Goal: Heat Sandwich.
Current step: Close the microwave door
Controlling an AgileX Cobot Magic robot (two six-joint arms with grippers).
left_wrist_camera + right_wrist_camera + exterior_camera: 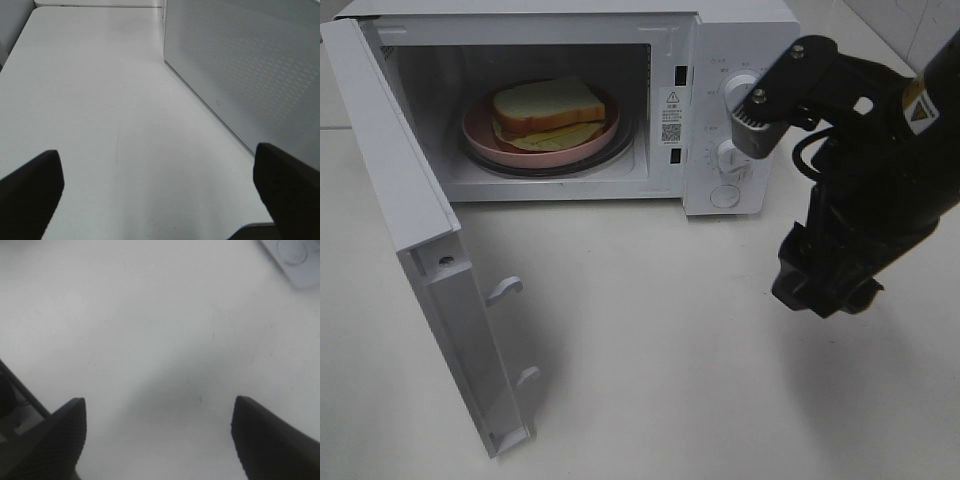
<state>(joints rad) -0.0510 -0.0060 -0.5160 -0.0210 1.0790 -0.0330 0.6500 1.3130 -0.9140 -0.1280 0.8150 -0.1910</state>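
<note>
Upper left, sandwich [548,108] set on plate [475,128] inside opened microwave [740,40], left gripper [156,152] and right gripper [159,401] spread wide, empty.

white boxy microwave [720,60] casing looked smooth, semi-gloss. white flat panel [250,65] was finely dot-perforated. white tabletop [670,350] matt, faintly scratched. right gripper [157,415] black fingers [55,440] ribbed, matt.

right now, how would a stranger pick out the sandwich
Find the white microwave at the back of the table, its door swung open. Inside sits a round pink plate, and the sandwich lies on it. It is the only squarish thing there: white bread, tan crust, pale yellow filling poking out.
</note>
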